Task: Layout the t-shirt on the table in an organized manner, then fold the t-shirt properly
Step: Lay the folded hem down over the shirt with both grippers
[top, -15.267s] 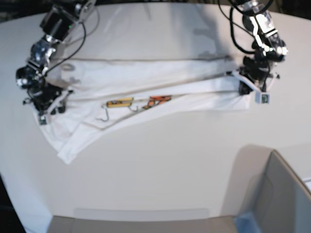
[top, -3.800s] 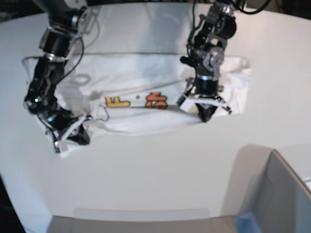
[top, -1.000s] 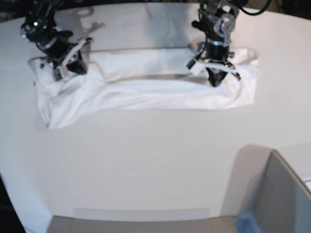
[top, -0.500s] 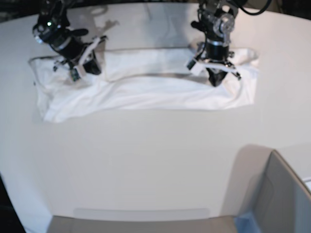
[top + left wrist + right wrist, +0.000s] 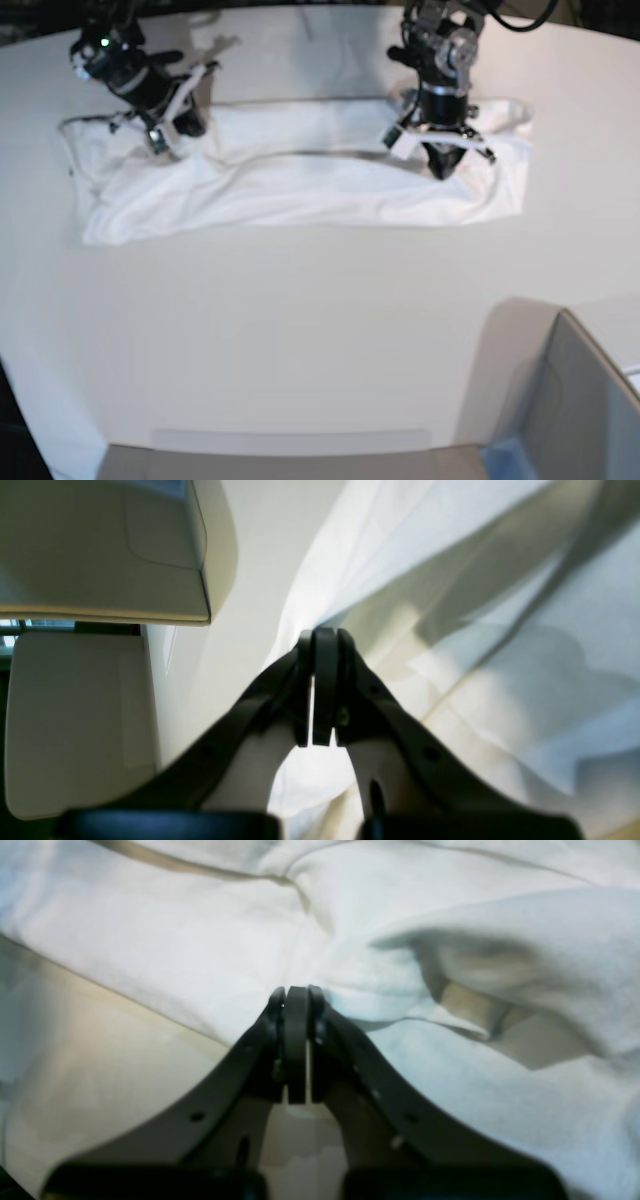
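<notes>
T-shirt (image 5: pixel 300 185) lies as a long folded band across far side of table (image 5: pixel 300 340). Left gripper (image 5: pixel 320 690) and right gripper (image 5: pixel 295 1045) both pinched together, tips at cloth; grip unclear

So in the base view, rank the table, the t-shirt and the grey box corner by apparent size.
1. the table
2. the t-shirt
3. the grey box corner, cropped by the frame and nearest the camera, so its rank is unsure.

Black arms (image 5: pixel 440 60) with straight, tapering black fingers (image 5: pixel 350 1075).
</notes>
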### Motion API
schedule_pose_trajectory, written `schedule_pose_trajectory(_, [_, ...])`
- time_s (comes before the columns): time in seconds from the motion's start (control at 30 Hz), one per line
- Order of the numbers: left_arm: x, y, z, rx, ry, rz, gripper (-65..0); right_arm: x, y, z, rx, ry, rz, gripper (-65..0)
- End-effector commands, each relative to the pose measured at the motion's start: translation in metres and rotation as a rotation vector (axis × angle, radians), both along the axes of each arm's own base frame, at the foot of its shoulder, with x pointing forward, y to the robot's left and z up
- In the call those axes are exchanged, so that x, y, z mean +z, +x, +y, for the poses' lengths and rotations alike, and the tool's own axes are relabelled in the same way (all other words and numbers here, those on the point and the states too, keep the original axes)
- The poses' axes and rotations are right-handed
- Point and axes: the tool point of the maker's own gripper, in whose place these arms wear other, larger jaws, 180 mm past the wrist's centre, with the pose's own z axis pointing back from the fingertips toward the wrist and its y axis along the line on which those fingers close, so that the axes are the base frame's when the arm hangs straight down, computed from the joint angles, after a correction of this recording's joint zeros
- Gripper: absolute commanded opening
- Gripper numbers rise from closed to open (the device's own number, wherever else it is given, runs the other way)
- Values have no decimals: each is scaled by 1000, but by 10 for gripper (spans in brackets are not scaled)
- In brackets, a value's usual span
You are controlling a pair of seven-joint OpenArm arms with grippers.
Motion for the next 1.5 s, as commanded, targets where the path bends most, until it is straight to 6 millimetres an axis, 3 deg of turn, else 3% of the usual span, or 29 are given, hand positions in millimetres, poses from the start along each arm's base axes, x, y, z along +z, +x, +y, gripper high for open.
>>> schedule_pose_trajectory(0.0, [10, 4, -1, 0, -3, -40, -601, 9, 4, 3, 18, 15, -38, -650])
schedule_pose_trajectory(0.17, [8, 1, -5, -5, -9, -32, -464, 9, 4, 4, 20, 15, -38, -650])
schedule_pose_trajectory(0.23, [6, -1, -4, -3, -7, -25, -437, 9, 5, 3, 17, 14, -38, -650])
schedule_pose_trajectory(0.4, [1, -9, -1, 2, -3, -1, -433, 9, 4, 3, 20, 14, -38, -650])
schedule_pose_trajectory(0.73, [13, 5, 43, 100, 47, -47, -431, 9, 5, 0, 28, 2, -38, -650])
schedule_pose_trajectory(0.9, [-9, 0, 33, 23, 70, 74, -431, 9, 5, 0, 29, -1, -38, -650])
schedule_pose_trajectory(1.23, [-7, 6, 13, 1, -3, 44, -431, 9, 5, 0, 28, 1, -38, -650])
schedule_pose_trajectory(1.37, [-12, 14, 17, 14, 3, 50, -431, 9, 5, 0, 28, 1, -38, -650])
schedule_pose_trajectory(1.47, [-27, 21, 21, 21, 18, 80, -431, 9, 5, 0, 28, 1, -39, -650])
